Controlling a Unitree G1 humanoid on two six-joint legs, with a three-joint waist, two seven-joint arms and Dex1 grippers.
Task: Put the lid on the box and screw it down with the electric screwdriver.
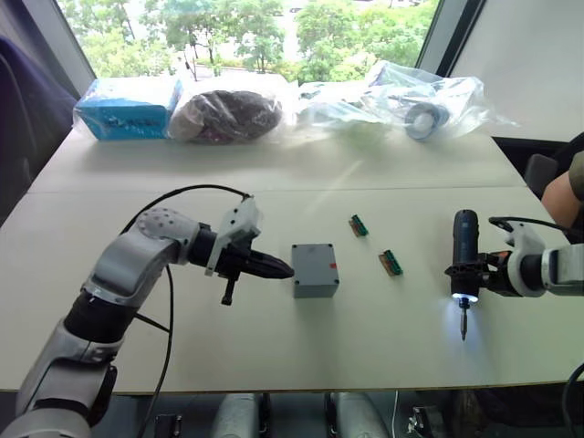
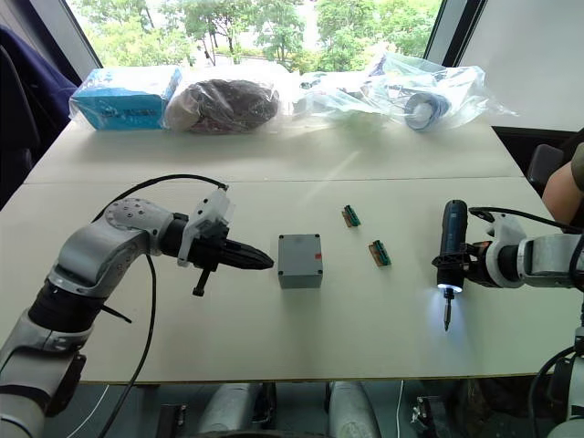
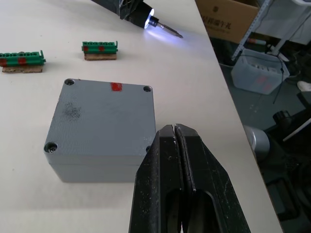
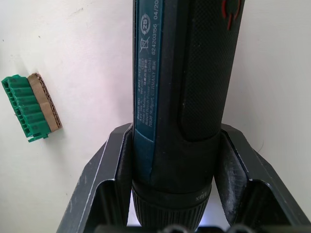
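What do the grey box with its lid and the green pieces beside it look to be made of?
The grey cubic box, with its flat grey lid on, looks like matte moulded plastic: finely textured top, recessed corner screws. The two small green ridged connector blocks look like glossy plastic, each on a brown strip, probably corrugated cardboard by its fluted edge.

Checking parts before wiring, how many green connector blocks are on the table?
2. One green connector block lies beyond the box; the other green connector block lies between the box and the electric screwdriver.

Silver-grey arm shells join at black elbows, white wrist housings carry black two-finger grippers, and black cables loop alongside.
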